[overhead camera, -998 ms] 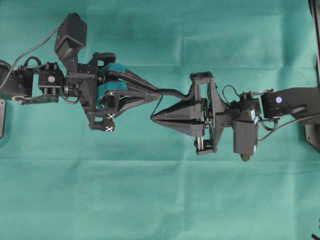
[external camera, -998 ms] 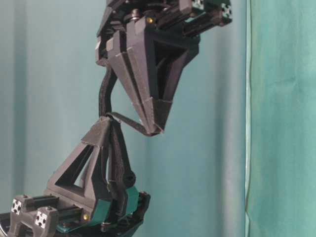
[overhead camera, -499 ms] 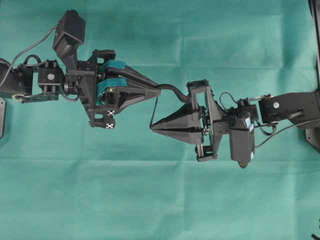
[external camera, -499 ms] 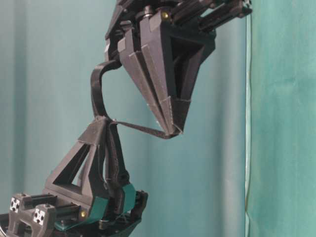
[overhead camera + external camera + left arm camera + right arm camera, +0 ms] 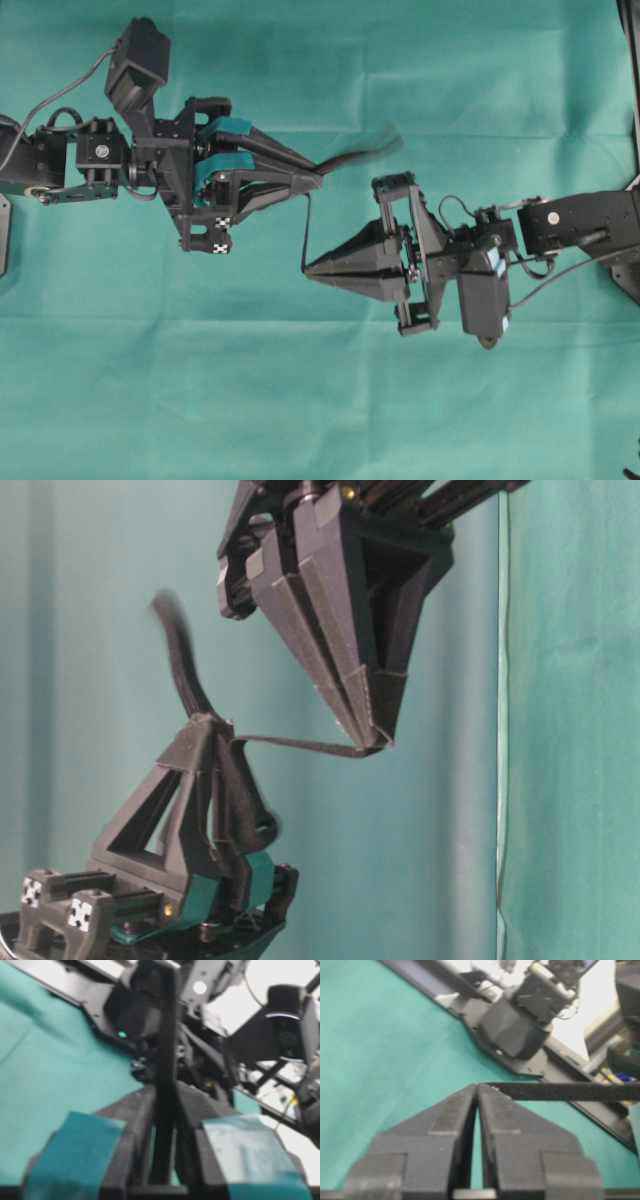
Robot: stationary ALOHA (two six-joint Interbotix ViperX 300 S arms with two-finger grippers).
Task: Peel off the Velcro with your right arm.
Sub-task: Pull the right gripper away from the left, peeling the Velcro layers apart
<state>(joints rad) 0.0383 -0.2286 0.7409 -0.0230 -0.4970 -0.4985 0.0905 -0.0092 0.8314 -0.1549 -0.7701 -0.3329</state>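
A table (image 5: 120, 400) draped in creased teal cloth (image 5: 300, 400).

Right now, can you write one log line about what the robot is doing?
left hand: shut on Velcro | right hand: shut on one Velcro layer | other layer: loose end free | stage: peeling

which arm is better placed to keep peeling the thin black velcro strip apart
Right. The right gripper is shut on one layer of the thin black Velcro strip, stretched taut to the left gripper, which clamps the other layer as an anchor.
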